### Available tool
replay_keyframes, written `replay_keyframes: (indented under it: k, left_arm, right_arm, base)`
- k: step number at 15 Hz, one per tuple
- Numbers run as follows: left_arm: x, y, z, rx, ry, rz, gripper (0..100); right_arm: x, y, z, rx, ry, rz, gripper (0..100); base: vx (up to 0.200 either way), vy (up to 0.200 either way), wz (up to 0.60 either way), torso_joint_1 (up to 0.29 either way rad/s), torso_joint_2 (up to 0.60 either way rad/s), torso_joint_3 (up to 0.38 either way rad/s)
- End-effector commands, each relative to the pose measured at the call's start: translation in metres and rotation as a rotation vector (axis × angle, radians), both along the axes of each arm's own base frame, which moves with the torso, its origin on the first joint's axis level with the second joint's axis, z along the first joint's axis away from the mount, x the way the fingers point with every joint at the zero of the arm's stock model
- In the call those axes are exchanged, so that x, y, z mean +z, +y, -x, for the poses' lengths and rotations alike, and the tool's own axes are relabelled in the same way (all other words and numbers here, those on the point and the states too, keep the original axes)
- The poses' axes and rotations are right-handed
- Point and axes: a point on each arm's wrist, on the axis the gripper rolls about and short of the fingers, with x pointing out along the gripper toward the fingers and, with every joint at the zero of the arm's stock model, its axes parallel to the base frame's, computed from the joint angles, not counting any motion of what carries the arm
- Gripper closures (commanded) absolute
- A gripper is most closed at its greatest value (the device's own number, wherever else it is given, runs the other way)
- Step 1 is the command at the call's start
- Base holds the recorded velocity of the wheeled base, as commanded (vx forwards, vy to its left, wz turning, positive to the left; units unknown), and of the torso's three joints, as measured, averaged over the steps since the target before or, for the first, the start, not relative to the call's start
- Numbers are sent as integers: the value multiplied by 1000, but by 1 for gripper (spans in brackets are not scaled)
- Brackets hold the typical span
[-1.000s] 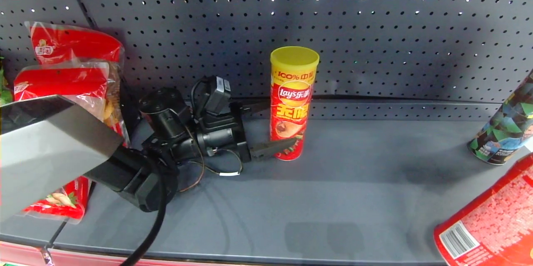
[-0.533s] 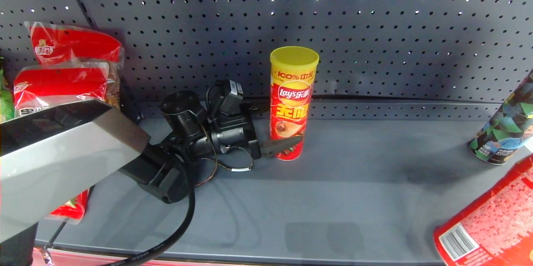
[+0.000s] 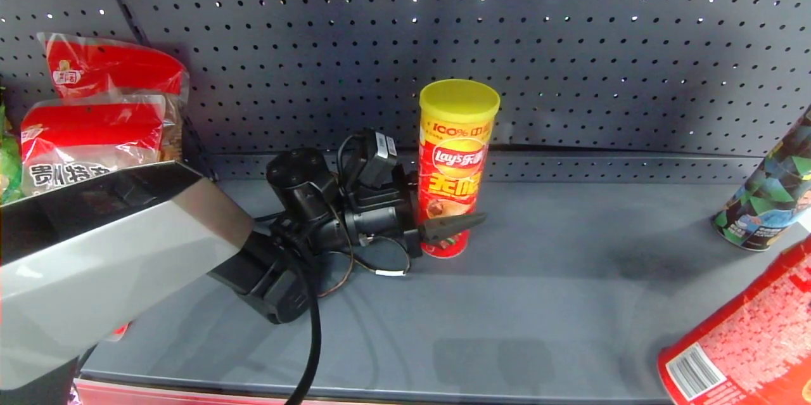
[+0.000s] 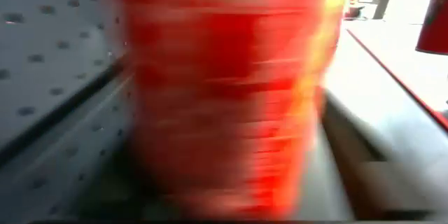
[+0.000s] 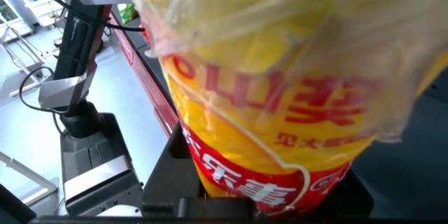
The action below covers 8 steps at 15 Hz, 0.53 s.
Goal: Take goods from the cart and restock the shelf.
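Left gripper [image 3: 467, 213] on chip can [image 3: 457, 139], grey shelf [image 3: 538, 278]
Left jaws are closing around the upright can low down; it stands toward 12 o'clock by the pegboard [image 3: 570, 44]. Right wrist view: right gripper [image 5: 259, 197] clamps a yellow packet [image 5: 280, 77] with red print. Red snack bags [image 3: 108, 107] at 9 o'clock, patterned can [image 3: 770, 199] at 3, barcoded red pack [image 3: 747, 341] at 5

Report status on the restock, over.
Left gripper closing on chip can, standing on shelf. Right gripper shut on red pack. Patterned can stands well off to the right.
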Motion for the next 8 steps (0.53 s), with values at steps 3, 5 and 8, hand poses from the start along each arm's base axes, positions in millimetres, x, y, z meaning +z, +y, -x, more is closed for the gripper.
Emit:
replay_keyframes:
  k: [3, 5, 8]
  left_arm:
    - [19, 1, 9, 4, -32, 29, 100]
    - [33, 7, 18, 4, -49, 41, 100]
    - [41, 14, 45, -26, -34, 30, 100]
  right_arm:
    - [-1, 0, 1, 0, -1, 0, 100]
    - [-1, 0, 1, 0, 1, 0, 100]
    - [-1, 0, 1, -4, 2, 0, 100]
  base:
    - [0, 0, 0, 0, 0, 0]
    - [0, 0, 0, 0, 0, 0]
    - [0, 0, 0, 0, 0, 0]
